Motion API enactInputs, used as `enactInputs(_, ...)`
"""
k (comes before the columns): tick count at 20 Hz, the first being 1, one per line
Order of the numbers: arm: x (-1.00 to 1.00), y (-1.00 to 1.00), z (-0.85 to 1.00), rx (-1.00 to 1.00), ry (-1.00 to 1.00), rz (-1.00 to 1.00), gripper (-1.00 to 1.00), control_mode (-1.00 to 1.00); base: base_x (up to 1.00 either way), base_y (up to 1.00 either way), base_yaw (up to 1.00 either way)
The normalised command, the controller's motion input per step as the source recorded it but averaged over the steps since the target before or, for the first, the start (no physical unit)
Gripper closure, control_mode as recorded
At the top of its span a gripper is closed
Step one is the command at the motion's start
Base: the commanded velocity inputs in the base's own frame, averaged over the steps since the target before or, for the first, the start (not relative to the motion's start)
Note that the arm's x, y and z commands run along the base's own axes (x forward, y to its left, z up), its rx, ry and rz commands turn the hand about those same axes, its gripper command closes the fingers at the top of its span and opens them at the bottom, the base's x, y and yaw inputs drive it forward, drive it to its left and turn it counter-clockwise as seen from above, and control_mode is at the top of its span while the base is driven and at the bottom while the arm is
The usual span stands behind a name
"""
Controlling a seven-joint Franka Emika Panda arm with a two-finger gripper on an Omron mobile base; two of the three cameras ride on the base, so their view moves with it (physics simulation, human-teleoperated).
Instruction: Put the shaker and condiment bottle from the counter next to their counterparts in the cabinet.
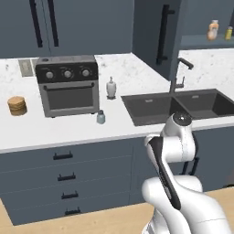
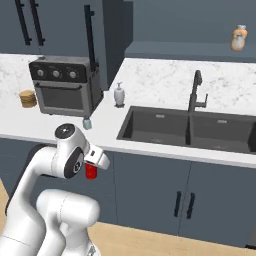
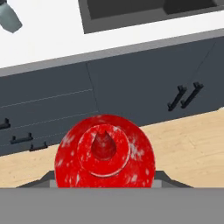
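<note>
The gripper (image 2: pixel 91 169) is clamped on the red condiment bottle (image 3: pixel 105 152), below the counter's (image 1: pixel 137 130) front edge. The shaker (image 1: pixel 101 117) stands near that front edge, before the toaster oven (image 1: pixel 68 85).

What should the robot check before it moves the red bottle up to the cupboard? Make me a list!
1. Red bottle in the gripper: ok, it sits right in front of the hand camera, off the counter.
2. Grip tight enough: cannot tell, the fingertips are hidden behind the bottle.
3. Cabinet open: ok, its shelf shows above the sink.
4. Peach-orange bottle and yellow shaker on that shelf: ok, they stand close together.
5. Room beside them: ok, the shelf to their left looks bare.
6. Blue-green shaker: not ok yet, it waits on the counter by the toaster oven.
</note>
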Motion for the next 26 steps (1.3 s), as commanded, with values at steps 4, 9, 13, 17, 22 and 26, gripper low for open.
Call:
enactInputs(4,0.0,0.0,0.0,0.0,0.0,0.0,1.0,1.0,-0.21,-0.87,0.02)
enactInputs(9,0.0,0.0,0.0,0.0,0.0,0.0,1.0,1.0,-0.18,-0.91,0.03)
enactInputs(13,0.0,0.0,0.0,0.0,0.0,0.0,1.0,1.0,0.41,-0.84,0.15)
enactInputs(17,0.0,0.0,0.0,0.0,0.0,0.0,1.0,1.0,0.98,-0.72,0.26)
enactInputs(22,0.0,0.0,0.0,0.0,0.0,0.0,1.0,1.0,1.0,-0.57,0.23)
enactInputs(26,0.0,0.0,0.0,0.0,0.0,0.0,1.0,1.0,0.91,-0.57,0.19)
